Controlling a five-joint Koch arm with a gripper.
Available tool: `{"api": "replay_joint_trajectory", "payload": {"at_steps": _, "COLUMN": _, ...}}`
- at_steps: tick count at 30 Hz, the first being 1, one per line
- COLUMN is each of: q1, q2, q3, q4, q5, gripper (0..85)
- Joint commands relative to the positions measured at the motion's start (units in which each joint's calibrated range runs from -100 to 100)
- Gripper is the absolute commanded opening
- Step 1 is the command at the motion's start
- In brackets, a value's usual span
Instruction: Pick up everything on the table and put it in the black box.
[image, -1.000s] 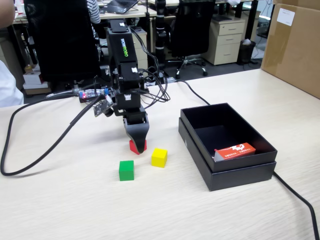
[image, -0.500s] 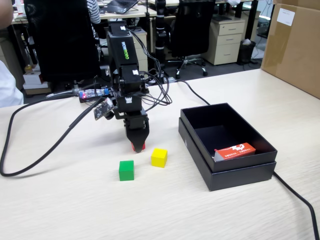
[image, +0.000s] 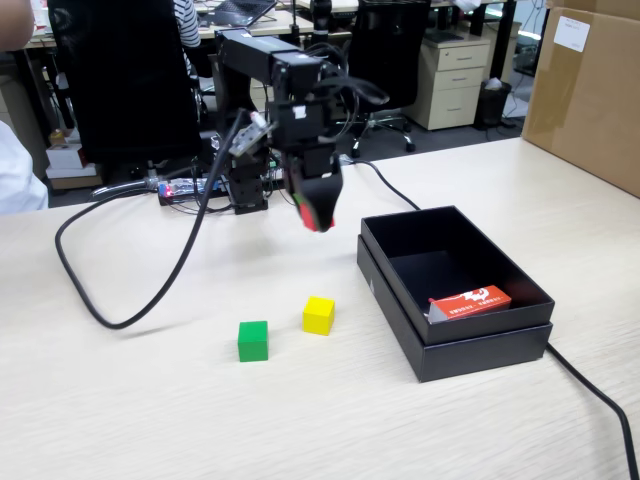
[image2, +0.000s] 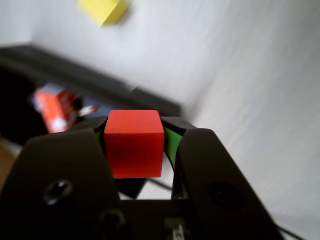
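Observation:
My gripper (image: 316, 217) hangs in the air left of the black box (image: 470, 355), shut on the red cube (image: 313, 213). In the wrist view the red cube (image2: 134, 143) sits clamped between the two black jaws of the gripper (image2: 135, 131). The yellow cube (image: 318, 315) and the green cube (image: 253, 341) rest apart on the table (image: 150, 410), below and left of the gripper. A corner of the yellow cube (image2: 103, 10) shows at the top of the wrist view.
A red-and-white carton (image: 470, 301) lies inside the black box. A big brown cardboard box (image: 585, 90) stands at the back right. Black cables (image: 120, 315) loop across the table on the left and another cable (image: 590, 395) runs off at the right front.
The gripper closed on the red cube on the table, then lifted it and swung right toward the black box. Yellow and green cubes have not moved.

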Motion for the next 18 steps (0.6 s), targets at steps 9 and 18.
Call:
{"api": "replay_joint_trajectory", "payload": {"at_steps": 9, "q1": 6.5, "q2": 29.4, "q3": 28.3, "q4": 0.1, "q5": 6.0, "gripper": 0.8}}
{"api": "replay_joint_trajectory", "payload": {"at_steps": 18, "q1": 6.3, "q2": 46.5, "q3": 32.1, "q4": 0.1, "q5": 6.7, "gripper": 0.8}}
